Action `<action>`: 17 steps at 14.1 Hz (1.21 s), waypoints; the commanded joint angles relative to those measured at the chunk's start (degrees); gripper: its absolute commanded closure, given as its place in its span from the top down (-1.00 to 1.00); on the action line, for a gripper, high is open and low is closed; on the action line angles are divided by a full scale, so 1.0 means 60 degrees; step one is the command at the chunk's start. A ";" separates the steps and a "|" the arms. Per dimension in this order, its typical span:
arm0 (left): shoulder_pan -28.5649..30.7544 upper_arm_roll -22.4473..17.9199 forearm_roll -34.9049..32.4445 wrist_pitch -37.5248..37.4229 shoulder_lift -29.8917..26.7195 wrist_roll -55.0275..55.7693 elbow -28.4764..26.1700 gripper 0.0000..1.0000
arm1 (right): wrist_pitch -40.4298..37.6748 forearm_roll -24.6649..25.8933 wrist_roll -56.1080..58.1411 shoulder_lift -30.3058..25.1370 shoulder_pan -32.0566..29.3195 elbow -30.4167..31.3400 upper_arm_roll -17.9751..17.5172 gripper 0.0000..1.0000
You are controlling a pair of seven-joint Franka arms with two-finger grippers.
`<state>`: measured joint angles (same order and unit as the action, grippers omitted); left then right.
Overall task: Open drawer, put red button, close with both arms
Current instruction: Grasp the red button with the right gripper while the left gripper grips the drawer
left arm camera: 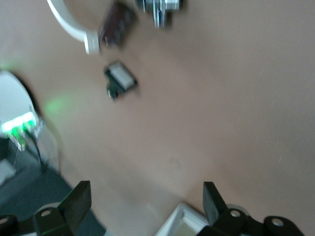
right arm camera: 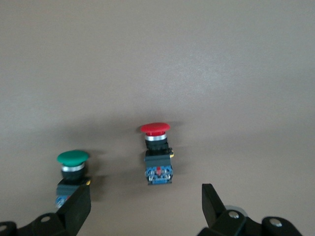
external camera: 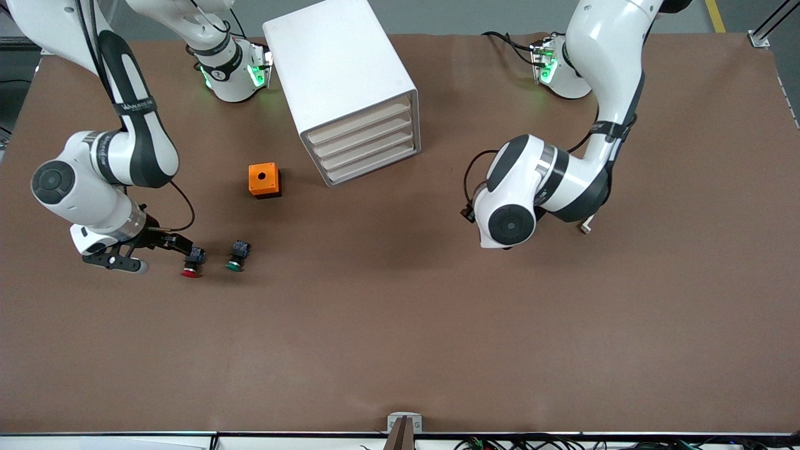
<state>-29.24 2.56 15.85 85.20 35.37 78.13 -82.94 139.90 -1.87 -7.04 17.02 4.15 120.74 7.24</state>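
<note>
The red button (external camera: 192, 265) lies on its side on the brown table, cap toward the front camera, beside a green button (external camera: 237, 256). My right gripper (external camera: 157, 253) is still well above the table near the red button, toward the right arm's end of the table. In the right wrist view the red button (right arm camera: 156, 157) lies ahead of the open right gripper (right arm camera: 146, 204), nothing between its fingers. The white drawer cabinet (external camera: 350, 94) has every drawer (external camera: 365, 147) shut. My left gripper (left arm camera: 146, 196) is open and empty above the table, with a white corner of the cabinet (left arm camera: 183, 221) below it. The left arm (external camera: 537, 187) moves beside the cabinet.
An orange box (external camera: 264, 180) with a round hole on top stands between the buttons and the cabinet. The green button (right arm camera: 72, 169) lies well below one right finger. A small black-and-white part (left arm camera: 120, 81) lies on the table in the left wrist view.
</note>
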 commanded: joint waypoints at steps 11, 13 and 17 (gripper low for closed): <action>0.0200 -0.0090 0.4972 -0.0841 0.1208 0.5401 0.0771 0.99 | 0.1205 -0.0244 -0.0072 0.1792 -0.0135 -0.0056 -0.0093 1.00; 0.0171 -0.0076 0.5544 -0.0856 0.1529 0.6295 0.0930 0.97 | 0.1176 -0.0551 -0.0072 0.1792 -0.0091 -0.0041 -0.0093 1.00; -0.0121 -0.0046 0.6439 -0.0856 0.2087 0.7410 0.1093 0.86 | 0.1117 -0.0552 -0.0014 0.1836 -0.0033 -0.0041 -0.0093 0.89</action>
<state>-28.78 2.25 52.11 81.52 45.50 118.71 -78.94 146.77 -4.28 -7.14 27.77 4.05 120.75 7.07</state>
